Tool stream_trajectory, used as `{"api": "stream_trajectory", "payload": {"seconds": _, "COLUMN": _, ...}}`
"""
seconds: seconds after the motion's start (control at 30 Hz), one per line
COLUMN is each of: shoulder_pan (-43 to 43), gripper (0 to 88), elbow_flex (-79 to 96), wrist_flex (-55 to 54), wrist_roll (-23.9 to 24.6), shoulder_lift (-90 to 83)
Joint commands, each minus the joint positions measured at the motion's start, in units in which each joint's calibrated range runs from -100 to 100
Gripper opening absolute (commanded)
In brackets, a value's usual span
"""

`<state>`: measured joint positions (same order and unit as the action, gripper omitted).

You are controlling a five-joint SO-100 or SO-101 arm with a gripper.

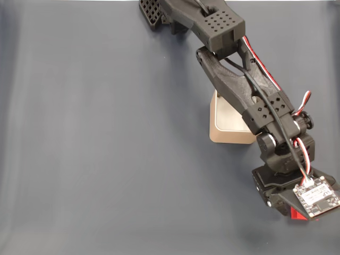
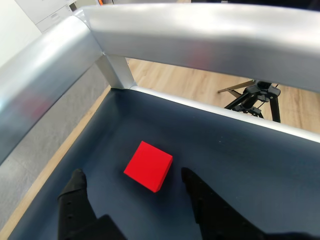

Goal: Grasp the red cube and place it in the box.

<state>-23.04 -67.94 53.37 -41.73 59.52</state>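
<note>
The red cube (image 2: 148,166) lies on the dark table mat in the wrist view, just ahead of and between my two black fingers (image 2: 75,197). My gripper (image 2: 131,173) is open, its jaws spread wider than the cube and apart from it. In the fixed view only a red sliver of the cube (image 1: 294,213) shows at the lower right, under my wrist. The beige box (image 1: 227,127) sits near the middle right of that view, partly hidden by my arm (image 1: 239,85). It lies up and to the left of the cube.
Silver metal rails (image 2: 200,35) run along the table edge just beyond the cube in the wrist view. A black tripod (image 2: 257,95) stands on the wooden floor behind them. The mat (image 1: 106,138) spreads wide to the left of the box.
</note>
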Motion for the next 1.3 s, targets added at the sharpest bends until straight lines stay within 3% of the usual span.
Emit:
{"api": "stream_trajectory", "payload": {"seconds": 0.0, "shoulder_pan": -0.4, "gripper": 44.9, "elbow_flex": -2.9, "wrist_flex": -1.3, "wrist_roll": -0.2, "shoulder_lift": -0.8}}
{"api": "stream_trajectory", "payload": {"seconds": 0.77, "shoulder_pan": -0.6, "gripper": 42.2, "elbow_flex": -3.5, "wrist_flex": -2.7, "wrist_roll": -0.3, "shoulder_lift": 1.0}}
{"api": "stream_trajectory", "payload": {"seconds": 1.27, "shoulder_pan": -0.9, "gripper": 30.6, "elbow_flex": -3.4, "wrist_flex": -2.9, "wrist_roll": 0.0, "shoulder_lift": 0.7}}
